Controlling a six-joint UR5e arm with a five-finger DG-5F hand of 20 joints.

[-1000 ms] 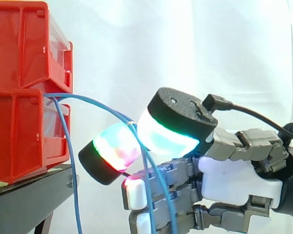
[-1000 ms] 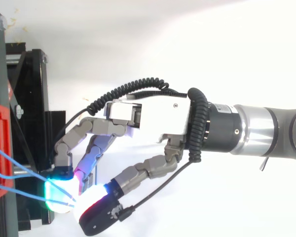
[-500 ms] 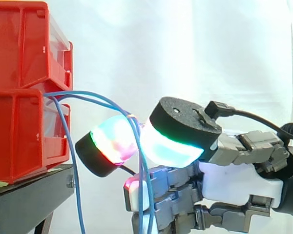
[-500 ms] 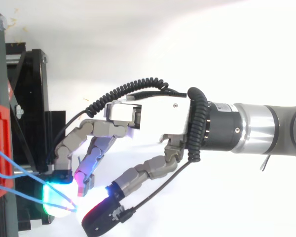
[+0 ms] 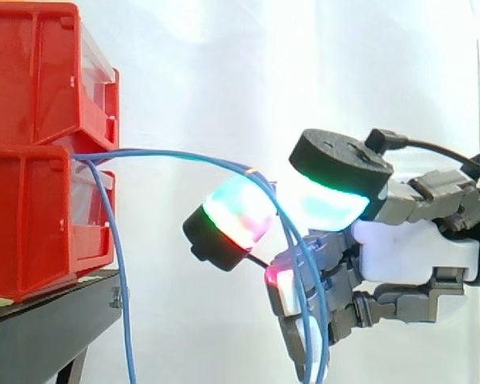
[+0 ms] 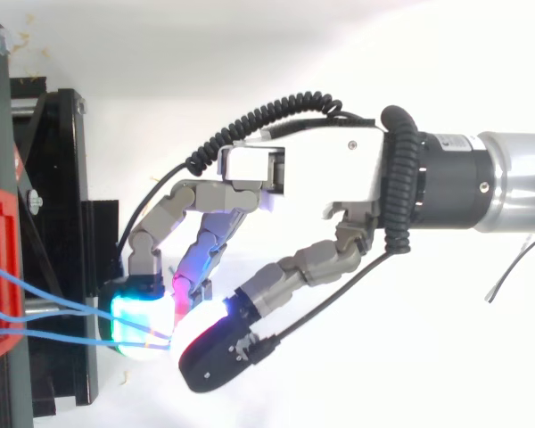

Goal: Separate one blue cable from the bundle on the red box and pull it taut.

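Two stacked red bins (image 5: 32,216) sit on a black stand (image 5: 48,320) at the left, before a white curtain (image 5: 224,64). A blue cable (image 5: 160,154) comes out at the seam between the bins. It bows rightward in a shallow arc to the hand (image 5: 408,252), then drops down across the lower fingers and out of frame. The hand is clamped on it: the cable passes between two glowing pads (image 5: 232,220) that meet at the top of the arc. One pad has a broad black back and the other glows cyan and red.

From the side, the arc looks like two strands running close together. A separate hanging strand (image 5: 122,276) falls from the same seam, just off the front of the lower bin and well clear of the hand.

From above, the hand (image 6: 312,174) reaches in from the right with its fingers curled toward the bins. Several blue strands (image 6: 71,337) leave the red bin edge (image 6: 4,267) spread apart and converge in nearly straight lines on the pinch point between the pads. The pinch sits out beyond the outer edge of the stand (image 6: 45,178), apart from the bins. How many strands are actually caught there cannot be told.
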